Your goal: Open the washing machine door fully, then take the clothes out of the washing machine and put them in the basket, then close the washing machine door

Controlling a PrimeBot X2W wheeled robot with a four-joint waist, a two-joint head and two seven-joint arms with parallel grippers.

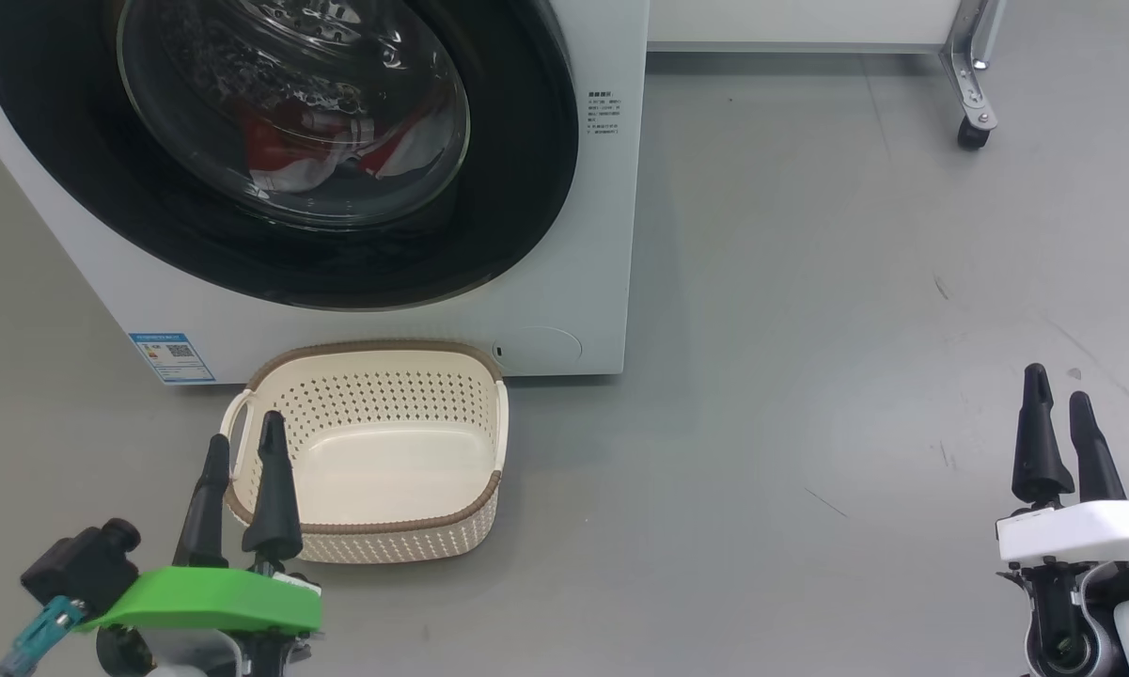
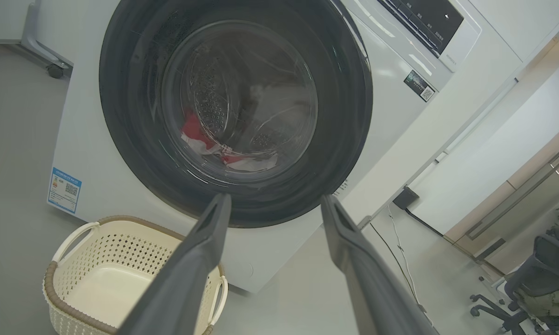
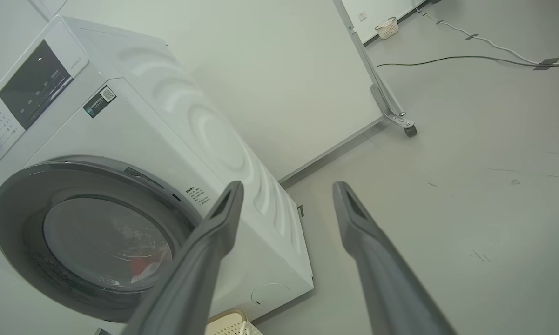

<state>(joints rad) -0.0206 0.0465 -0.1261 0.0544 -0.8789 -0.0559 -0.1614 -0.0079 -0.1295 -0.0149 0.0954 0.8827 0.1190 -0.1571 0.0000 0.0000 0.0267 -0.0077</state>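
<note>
The white washing machine [image 1: 602, 235] [image 2: 395, 60] [image 3: 135, 125] stands ahead with its black-rimmed round door [image 1: 75, 141] [image 2: 349, 121] [image 3: 14, 223] shut. Red and white clothes [image 1: 282, 155] [image 2: 193, 130] [image 3: 144, 265] lie behind the glass. The cream basket [image 1: 489, 470] [image 2: 56, 284] sits empty on the floor right before the machine. My left gripper [image 1: 243, 451] [image 2: 274, 202] is open at the basket's near left corner, holding nothing. Out to the right, over bare floor, my right gripper [image 1: 1058, 384] [image 3: 287, 188] is open too.
Grey floor [image 1: 808, 329] stretches to the machine's right. A white panel on a castor foot [image 1: 973, 113] [image 3: 402, 123] stands behind. Cables [image 3: 470, 56] and a small far basket [image 3: 386, 28] lie beyond it. An office chair [image 2: 540, 274] stands off to the machine's other side.
</note>
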